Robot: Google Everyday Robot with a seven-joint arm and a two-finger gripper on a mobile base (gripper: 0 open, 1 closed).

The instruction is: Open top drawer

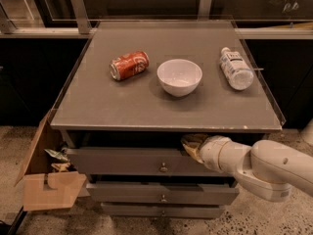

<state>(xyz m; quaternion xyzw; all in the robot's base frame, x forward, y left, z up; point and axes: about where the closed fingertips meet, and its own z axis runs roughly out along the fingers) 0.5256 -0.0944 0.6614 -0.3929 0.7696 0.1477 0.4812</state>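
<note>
The top drawer (132, 161) is a wide matte grey front with a small round metal knob (163, 168) at its centre. It stands pulled out a little from under the grey counter, with a dark gap above its top edge. My gripper (191, 147) comes in from the right on a white arm (259, 168). It sits at the drawer's top edge, just right of and above the knob, reaching into the gap under the counter.
On the counter top (122, 106) lie a red soda can (129, 65) on its side, a white bowl (179, 76) and a clear plastic bottle (234, 68). Two shorter grey drawers (146, 193) sit below. An open cardboard box (49, 187) stands at the lower left.
</note>
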